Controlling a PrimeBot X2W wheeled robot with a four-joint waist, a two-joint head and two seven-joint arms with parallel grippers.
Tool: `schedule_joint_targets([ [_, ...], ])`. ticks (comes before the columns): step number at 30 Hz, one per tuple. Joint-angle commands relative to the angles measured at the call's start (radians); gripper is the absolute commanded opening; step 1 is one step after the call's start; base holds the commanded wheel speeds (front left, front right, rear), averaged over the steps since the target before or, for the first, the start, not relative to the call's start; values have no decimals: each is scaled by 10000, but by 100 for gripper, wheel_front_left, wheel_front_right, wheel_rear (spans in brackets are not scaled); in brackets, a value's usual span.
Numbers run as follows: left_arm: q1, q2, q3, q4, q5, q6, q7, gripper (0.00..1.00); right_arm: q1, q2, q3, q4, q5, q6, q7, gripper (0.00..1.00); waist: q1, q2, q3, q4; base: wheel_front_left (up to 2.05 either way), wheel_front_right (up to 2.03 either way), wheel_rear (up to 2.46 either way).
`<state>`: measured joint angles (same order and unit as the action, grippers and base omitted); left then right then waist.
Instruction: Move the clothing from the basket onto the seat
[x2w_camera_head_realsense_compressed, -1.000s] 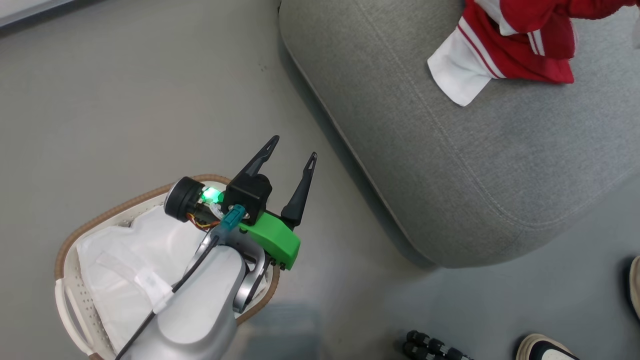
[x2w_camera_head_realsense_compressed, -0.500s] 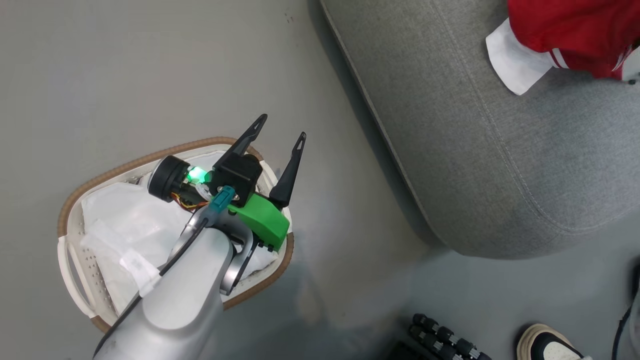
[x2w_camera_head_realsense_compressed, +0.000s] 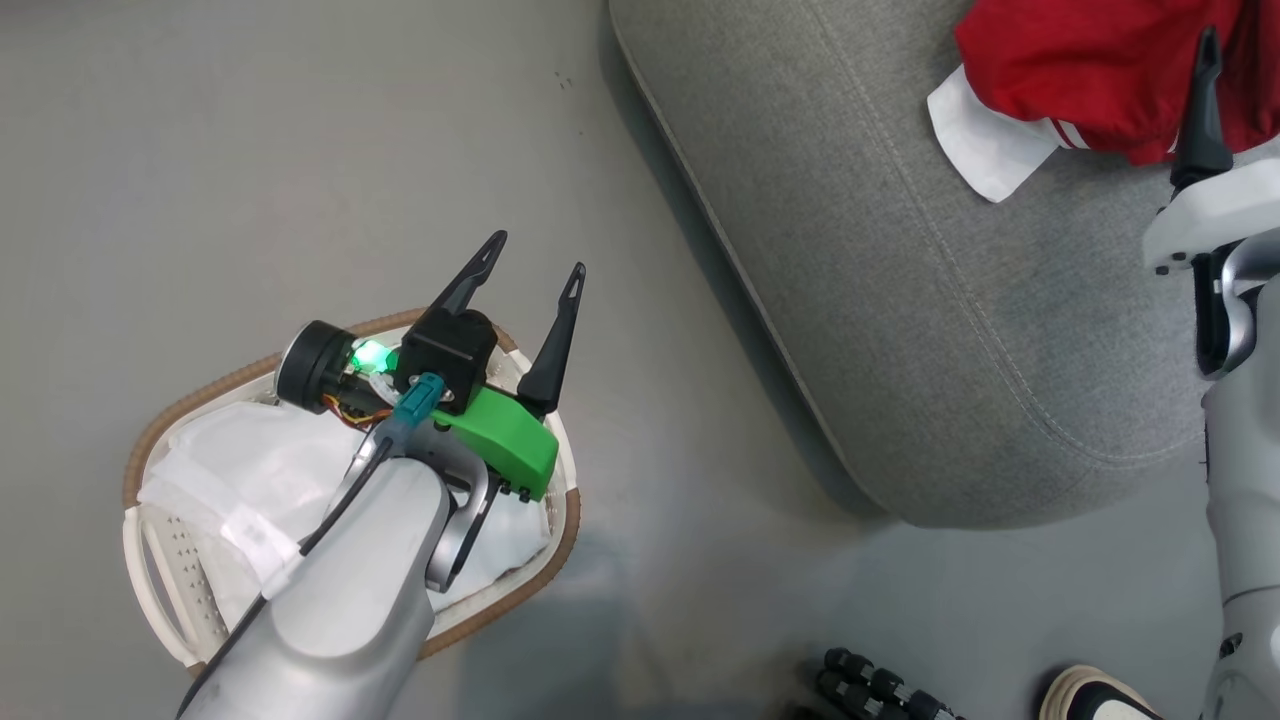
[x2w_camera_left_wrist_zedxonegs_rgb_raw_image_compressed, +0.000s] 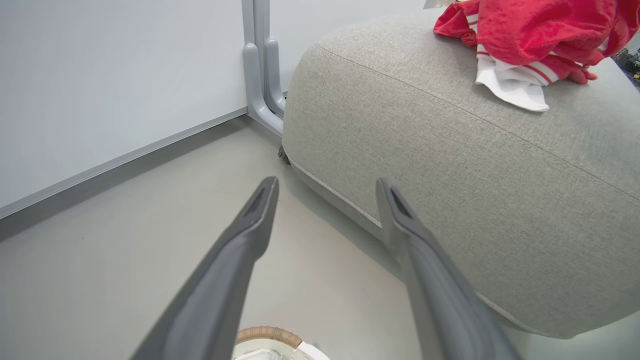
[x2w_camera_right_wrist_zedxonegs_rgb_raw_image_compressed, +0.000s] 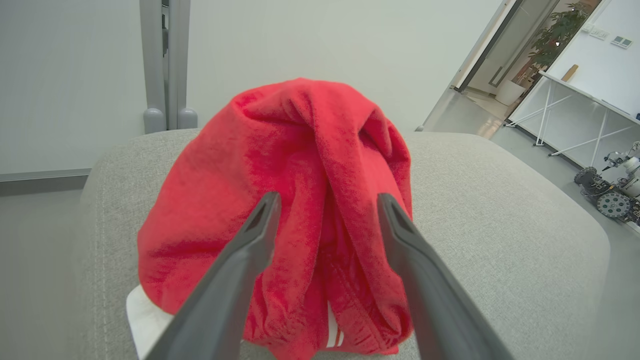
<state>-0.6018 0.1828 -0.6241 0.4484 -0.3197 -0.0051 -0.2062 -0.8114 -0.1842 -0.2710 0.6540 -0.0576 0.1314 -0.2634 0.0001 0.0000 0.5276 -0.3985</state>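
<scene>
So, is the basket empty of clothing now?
Empty, as far as visible: the basket shows a white liner, nothing red, though the left arm covers part. The clothing lies heaped on the seat.

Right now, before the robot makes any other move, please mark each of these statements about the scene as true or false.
1. The bright red garment lies on the seat. True.
2. The left gripper holds a garment. False: its jaws are open and empty, above the basket.
3. The basket stands on the seat. False: it stands on the floor, beside the seat.
4. The right gripper is open. True: its fingers stand apart, pointing at the red garment.
5. The striped garment lies partly under the red one. True.
</scene>
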Motion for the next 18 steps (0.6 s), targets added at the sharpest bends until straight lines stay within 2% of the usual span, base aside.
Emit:
schedule_joint_targets([
  [1,169,71,23,25,-89,38,-88,100,229,47,57,-84,94,-15,-16,100,-1,0,-204,-36,0,0,0],
  [11,496,200,424,171,-264,382,-442,100,1189,331,753,-761,449,-15,-16,100,-1,0,-900,128,0,0,0],
  [18,815,306,1037,138,-229,670,-588,100,1577,383,1500,-1082,609,-15,-16,100,-1,0,-1404,580,0,0,0],
])
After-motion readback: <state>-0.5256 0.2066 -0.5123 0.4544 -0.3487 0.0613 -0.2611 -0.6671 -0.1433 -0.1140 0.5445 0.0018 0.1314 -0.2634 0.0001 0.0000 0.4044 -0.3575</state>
